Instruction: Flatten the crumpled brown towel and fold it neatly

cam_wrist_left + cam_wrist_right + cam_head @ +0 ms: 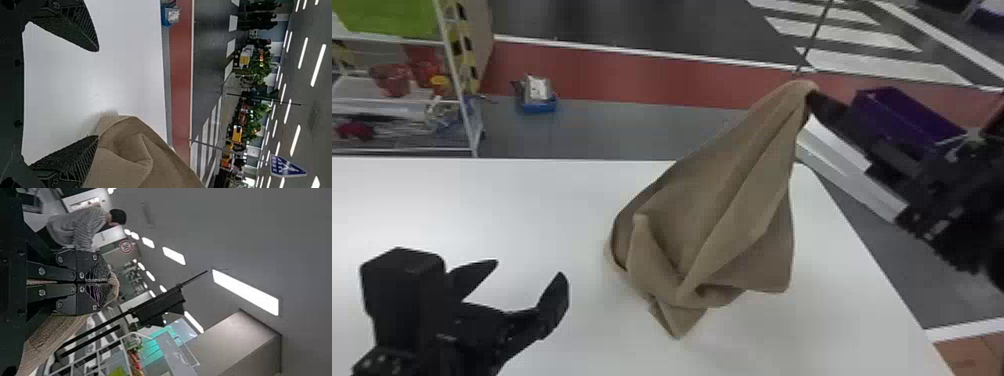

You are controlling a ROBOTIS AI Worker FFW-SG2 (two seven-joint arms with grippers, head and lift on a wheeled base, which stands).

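"Left hand [528, 270]?"
"Low on the left in head view, fingers spread wide."
"Right hand [815, 99]?"
"Raised higher, fingers together, tilted up and inward; arm [957, 200] in from right edge."

Towel [717, 215] over tbl [457, 210], R of ctr; rack [362, 92] behind (far L), bin [907, 117] behind R.

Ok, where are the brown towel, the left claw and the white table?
Brown towel [712, 215], head view: middle of the hanging cloth.
Left claw [528, 269], head view: midway between its fingertips.
White table [457, 200], head view: bare patch of its top.
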